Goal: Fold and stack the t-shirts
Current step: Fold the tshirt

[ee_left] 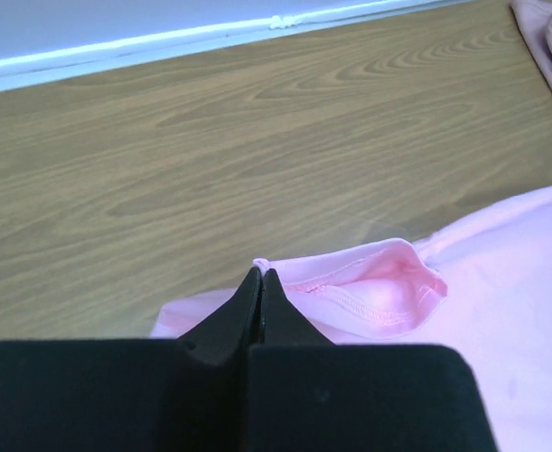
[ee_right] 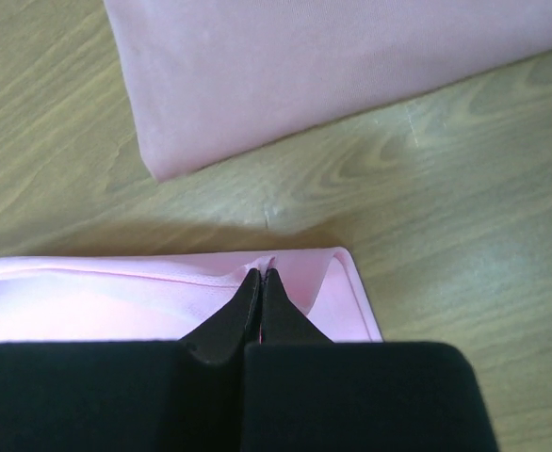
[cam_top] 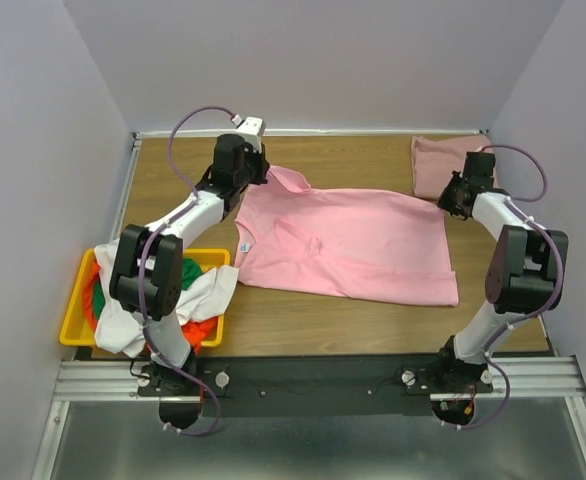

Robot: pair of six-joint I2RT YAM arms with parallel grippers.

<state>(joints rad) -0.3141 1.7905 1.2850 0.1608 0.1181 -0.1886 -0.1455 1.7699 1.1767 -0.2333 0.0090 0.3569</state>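
We see the bright pink shirt [cam_top: 353,245] spread across the middle of the surface [cam_top: 353,160]. Our left claw [ee_left: 260,276] is closed, pinching the shirt's far left edge beside a hemmed opening. Our right claw [ee_right: 260,276] is closed on its far right corner. A folded rose shirt [cam_top: 441,160] lies in the far right corner. A heap of shirts [cam_top: 213,290], white, orange and green, fills the yellow bin [cam_top: 73,325] at the near left.
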